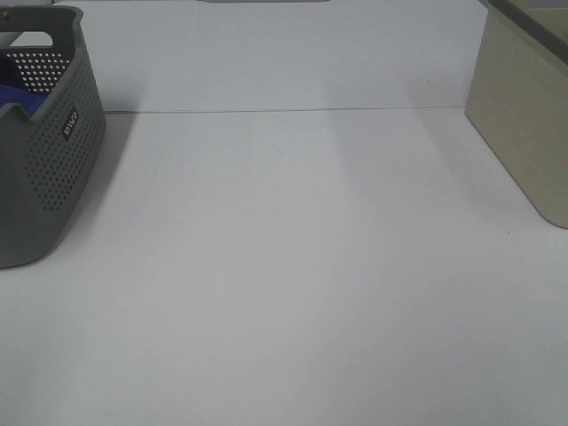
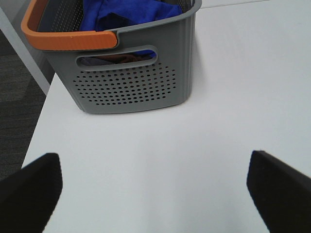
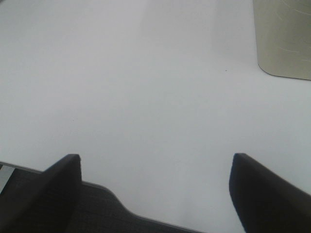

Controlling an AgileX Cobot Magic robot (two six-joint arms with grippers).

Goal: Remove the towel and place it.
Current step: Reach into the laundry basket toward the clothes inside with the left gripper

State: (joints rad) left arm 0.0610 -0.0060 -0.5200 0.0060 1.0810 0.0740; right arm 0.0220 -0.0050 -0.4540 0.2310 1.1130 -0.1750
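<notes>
The left tool and right tool both gape empty at the white desk while the royal-blue plush towel sits bunched in the grey perforated plastic basket, which a snagging cloth could tip.

**Supervisor:** Report the basket position.

**Operator:** I see the basket standing on the table, at the left edge of the high view. The towel lies in it.

**Supervisor:** Report the right side.

**Operator:** I see a box on the table at the right edge, toward the back, well apart from the basket.

**Supervisor:** Report the gripper positions.

**Operator:** I have the left gripper over the table before the basket, apart from it. The right gripper is over the table's near edge, with the box ahead, well apart.
</notes>
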